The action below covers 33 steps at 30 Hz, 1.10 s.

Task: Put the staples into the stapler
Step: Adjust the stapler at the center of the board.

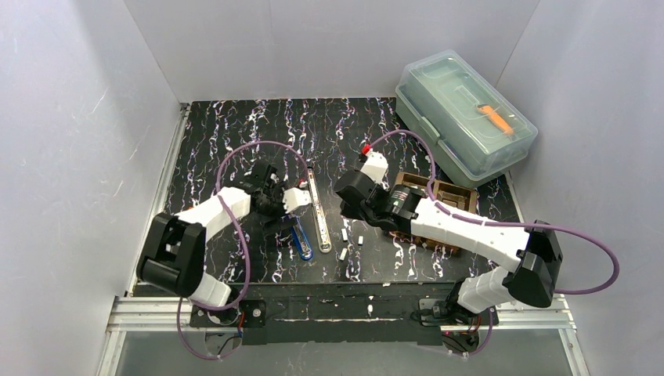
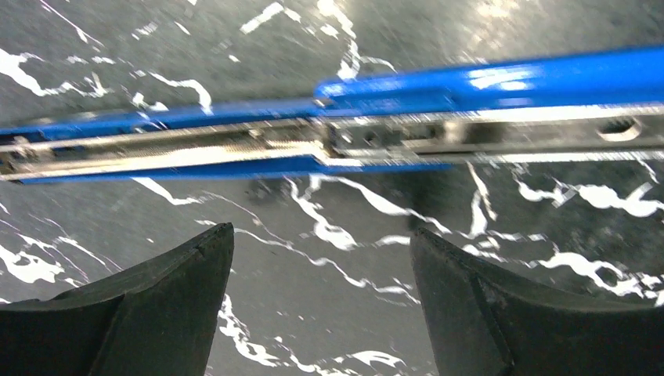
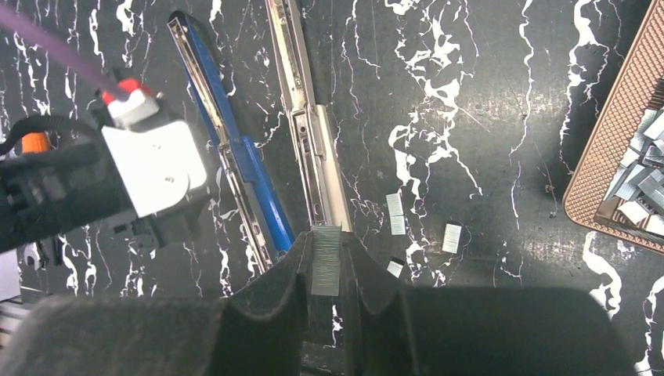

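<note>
The right gripper (image 3: 326, 249) is shut narrow on one staple strip (image 3: 326, 265), pinched btwn its two black fingers (image 3: 266, 313), w/ the strip's flat side facing the wrist camera. Two staplers lie open on the table (image 3: 485, 94), a blue one (image 2: 485, 78) and a white one, each with a silver bar (image 3: 308, 129). The staplers lie side by side, close at the end near the right gripper and spread apart at the far end. What matters most is that the strip's long side runs almost the same way as the white stapler's silver bar. In the right wrist view the bar's near end sits right at the strip's far edge. So the bar lies straight ahead of the fingers, leaning only a bit to the left. How high the strip hangs over the bar can't be told, so touching or not is unclear. The next move is prob. a small push forward and down along the bar. If the strip is turned off the bar's line, it could catch on an edge and slip out. The left gripper (image 2: 319, 235) is open wide and holds nothing. The blue stapler lies crosswise just past its fingertips (image 2: 211, 251), not btwn them. Both arms are near the staplers, but only the right one has a strip. More staples (image 3: 638, 184) sit in a brown tray (image 3: 607, 149) off to the right. A few loose strips (image 3: 452, 237) lie on the table beside the bar.
</note>
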### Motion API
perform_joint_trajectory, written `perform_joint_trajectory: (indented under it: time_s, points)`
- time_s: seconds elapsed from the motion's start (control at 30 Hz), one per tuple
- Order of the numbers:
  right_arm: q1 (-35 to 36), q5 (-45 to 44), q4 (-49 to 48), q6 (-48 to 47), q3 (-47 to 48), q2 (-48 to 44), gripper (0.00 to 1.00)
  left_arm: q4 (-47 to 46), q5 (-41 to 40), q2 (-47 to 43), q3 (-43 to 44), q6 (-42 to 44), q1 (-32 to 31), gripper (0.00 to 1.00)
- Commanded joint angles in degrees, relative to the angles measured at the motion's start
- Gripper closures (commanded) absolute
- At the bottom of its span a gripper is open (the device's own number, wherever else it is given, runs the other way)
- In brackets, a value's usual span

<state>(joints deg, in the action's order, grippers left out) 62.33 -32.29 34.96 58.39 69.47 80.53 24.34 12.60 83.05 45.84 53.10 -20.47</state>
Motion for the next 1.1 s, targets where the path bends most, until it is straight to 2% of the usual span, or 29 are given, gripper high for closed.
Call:
perform_joint_trajectory:
  time_s: [0.0,0.23,0.47,0.8,0.93,1.07]
  points:
    - [-0.19,-0.58,-1.3,1.37,-0.67,-2.44,0.93,-2.42,1.34,4.37,4.53,-1.18,-0.06,0.2]
    - [-0.19,-0.77,-0.96,2.08,-1.18,-2.75,0.93,-3.64,2.51,8.02,7.52,-0.92,-0.8,0.2]
    - [-0.19,-0.32,-0.86,2.79,-1.86,-2.48,0.93,-5.01,5.81,8.53,8.14,1.67,-2.14,0.18]
    - [1.09,-0.54,-1.51,3.65,-1.8,-0.88,0.94,-3.01,6.43,6.79,9.35,6.18,-2.27,0.17]
    - [2.32,-0.6,-1.37,3.11,0.32,2.62,0.95,0.06,10.05,2.61,10.85,4.75,-0.21,0.14]
    - [3.6,-1.44,-2.31,1.82,1.94,4.24,0.95,5.53,15.3,-1.41,14.66,0.2,4.51,0.11]
